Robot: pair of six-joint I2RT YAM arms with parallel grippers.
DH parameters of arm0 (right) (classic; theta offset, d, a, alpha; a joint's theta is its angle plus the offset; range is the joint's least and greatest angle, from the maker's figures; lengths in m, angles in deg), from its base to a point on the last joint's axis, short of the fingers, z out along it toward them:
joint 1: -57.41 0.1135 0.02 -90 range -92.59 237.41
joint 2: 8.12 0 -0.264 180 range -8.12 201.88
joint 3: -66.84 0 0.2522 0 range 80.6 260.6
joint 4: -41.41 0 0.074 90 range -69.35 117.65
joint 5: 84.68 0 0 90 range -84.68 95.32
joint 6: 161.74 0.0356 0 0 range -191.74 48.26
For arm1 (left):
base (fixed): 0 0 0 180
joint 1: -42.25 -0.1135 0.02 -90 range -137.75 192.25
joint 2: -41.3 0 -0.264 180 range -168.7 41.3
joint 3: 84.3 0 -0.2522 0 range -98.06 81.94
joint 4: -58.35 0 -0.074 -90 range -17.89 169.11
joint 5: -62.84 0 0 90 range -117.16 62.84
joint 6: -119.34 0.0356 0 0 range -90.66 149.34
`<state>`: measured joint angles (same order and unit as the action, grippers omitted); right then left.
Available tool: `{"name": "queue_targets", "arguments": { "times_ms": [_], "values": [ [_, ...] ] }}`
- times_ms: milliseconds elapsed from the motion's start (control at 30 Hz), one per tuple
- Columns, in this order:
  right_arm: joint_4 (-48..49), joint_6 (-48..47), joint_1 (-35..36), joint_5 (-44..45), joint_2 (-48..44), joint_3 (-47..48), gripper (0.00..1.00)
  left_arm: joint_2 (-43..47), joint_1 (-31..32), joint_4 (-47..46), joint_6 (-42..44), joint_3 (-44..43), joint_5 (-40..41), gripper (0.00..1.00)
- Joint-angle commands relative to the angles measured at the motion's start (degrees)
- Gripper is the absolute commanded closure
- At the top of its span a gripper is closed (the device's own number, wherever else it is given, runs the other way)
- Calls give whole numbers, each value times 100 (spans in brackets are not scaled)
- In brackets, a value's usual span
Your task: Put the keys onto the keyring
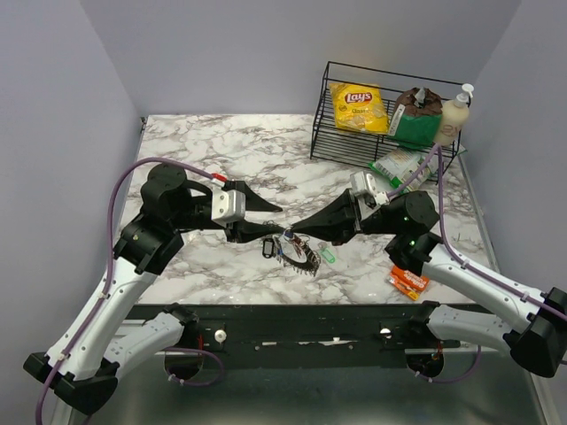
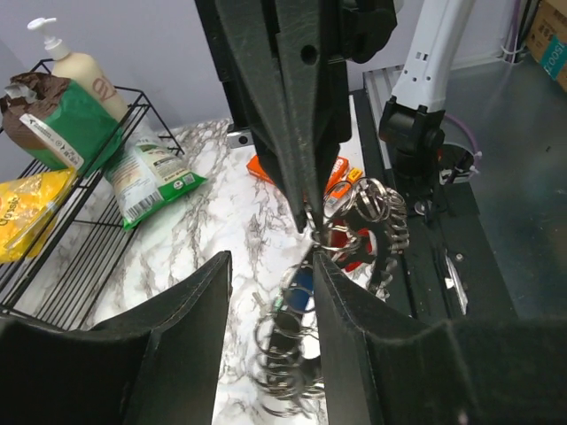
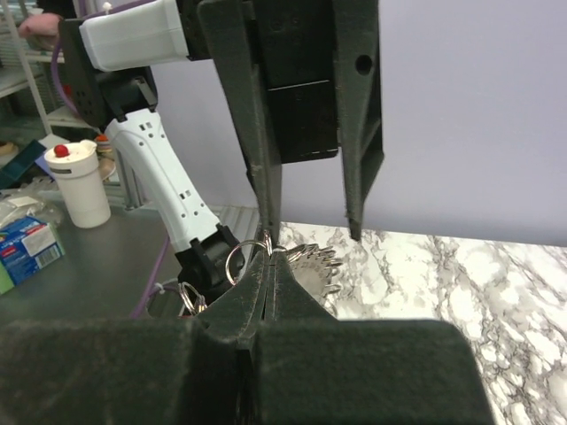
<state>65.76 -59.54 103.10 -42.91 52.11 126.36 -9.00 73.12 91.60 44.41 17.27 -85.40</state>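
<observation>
Marble tabletop (image 1: 221, 146), lilac walls (image 1: 266, 53); left fingers (image 2: 190, 323) parted, right fingers (image 3: 306, 310) pinching keyring (image 1: 299, 254).

Plain lilac-grey walls (image 1: 266, 53), white marble-patterned table (image 1: 204, 142), soft even light

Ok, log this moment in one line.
left gripper: open | right gripper: shut on grey toothed metal keyring | pale green key: on marble table

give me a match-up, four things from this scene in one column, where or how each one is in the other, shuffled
Things:
1 chip bag
2 orange packet
3 left gripper
4 right gripper

Place or state:
a shut on the keyring
b in the wire rack
c open
d on the table, near its front edge

Pairs: 1-b, 2-d, 3-c, 4-a
</observation>
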Motion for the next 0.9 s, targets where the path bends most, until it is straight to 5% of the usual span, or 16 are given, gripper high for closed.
{"name": "queue_targets", "arguments": {
  "times_ms": [0, 433, 867],
  "values": [
    [460, 45, -43, 322, -37, -41, 99, 91, 15, 248, 75, -55, -285, 49],
    [654, 168, -43, 367, 7, -58, 99, 144, 15, 337, 163, 112, 137, 50],
    [707, 212, -43, 314, 77, -41, 99, 100, 182, -727, -452, 332, 93, 48]
  ]
}}
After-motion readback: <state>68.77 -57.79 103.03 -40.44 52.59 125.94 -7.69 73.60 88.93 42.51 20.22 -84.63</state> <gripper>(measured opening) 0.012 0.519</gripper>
